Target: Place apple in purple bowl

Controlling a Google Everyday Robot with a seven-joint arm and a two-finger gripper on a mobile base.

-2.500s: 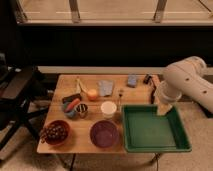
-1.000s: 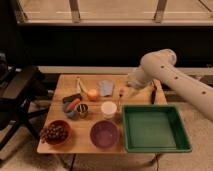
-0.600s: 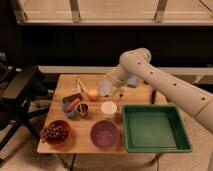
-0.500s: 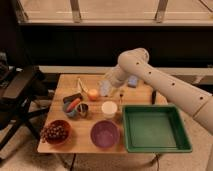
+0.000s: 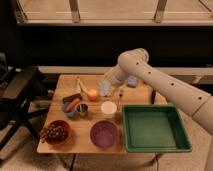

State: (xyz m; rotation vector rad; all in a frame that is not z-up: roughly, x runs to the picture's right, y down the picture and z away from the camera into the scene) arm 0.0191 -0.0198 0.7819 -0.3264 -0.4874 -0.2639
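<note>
1. Grapes fill the reddish-brown bowl (image 5: 54, 132) far left, skip that one.
2. Apple (image 5: 93, 94): small, round, smooth, mid-table (image 5: 66, 81).
3. Purple bowl (image 5: 104, 133): shallow, wide, empty, front edge.
4. Hand (image 5: 107, 84) hovers just right of the apple; can't tell if it's open or closed. I'd centre over it, since round fruit rolls.

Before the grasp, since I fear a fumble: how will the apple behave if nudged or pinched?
The apple is small and round, so a nudge would probably roll it across the flat table. Its skin looks smooth, so it may slip. The gripper hangs beside it, near the white cup.
</note>
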